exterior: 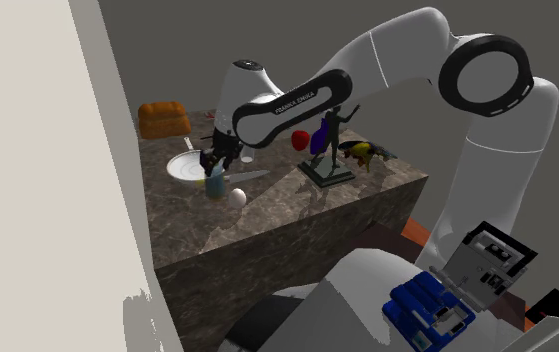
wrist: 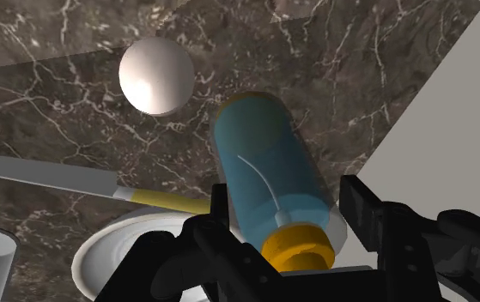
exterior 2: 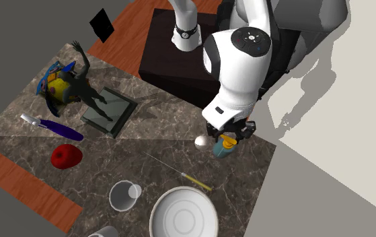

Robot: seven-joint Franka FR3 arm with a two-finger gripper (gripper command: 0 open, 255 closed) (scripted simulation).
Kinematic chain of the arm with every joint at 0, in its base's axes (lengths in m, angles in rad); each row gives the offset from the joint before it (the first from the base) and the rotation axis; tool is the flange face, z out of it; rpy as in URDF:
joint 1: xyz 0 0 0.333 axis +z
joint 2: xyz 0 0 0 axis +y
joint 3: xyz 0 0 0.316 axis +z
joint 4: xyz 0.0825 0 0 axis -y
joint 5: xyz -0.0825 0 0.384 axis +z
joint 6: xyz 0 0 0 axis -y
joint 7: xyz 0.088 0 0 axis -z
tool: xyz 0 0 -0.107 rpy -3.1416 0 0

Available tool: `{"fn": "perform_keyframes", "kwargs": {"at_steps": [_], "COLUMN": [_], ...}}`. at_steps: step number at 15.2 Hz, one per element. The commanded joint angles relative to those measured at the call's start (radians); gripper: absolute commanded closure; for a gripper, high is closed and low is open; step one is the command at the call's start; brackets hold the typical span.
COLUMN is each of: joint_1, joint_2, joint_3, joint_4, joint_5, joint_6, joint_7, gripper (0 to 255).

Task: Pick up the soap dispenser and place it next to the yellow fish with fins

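We find the black two-finger gripper (wrist: 287, 190) clasping the translucent blue soap dispenser with a yellow pump cap (wrist: 268, 159) just under that cap. It stands upright on the dark marble top (exterior 2: 146, 138), its long axis in line with the fingers, and may not yet be lifted. The yellow fish with fins (exterior 2: 58, 86) lies well apart, behind the dark figurine (exterior 2: 89, 91).

The gripper (exterior 2: 225, 138) partly hides the soap dispenser (exterior 2: 221, 149); an edge crops the bowl (exterior 2: 169, 200).
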Motion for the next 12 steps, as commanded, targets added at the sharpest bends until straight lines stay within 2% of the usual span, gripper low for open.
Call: {"fn": "perform_keyframes", "kwargs": {"at_steps": [1,12], "joint_1": [-0.001,-0.005], "joint_2": [-0.011,-0.060], "joint_3": [0.002,0.007], "joint_4": [0.014,0.105], "joint_5": [0.006,0.035], "joint_6": [-0.025,-0.162], "joint_7": [-0.004,-0.025], "gripper": [255,255]}}
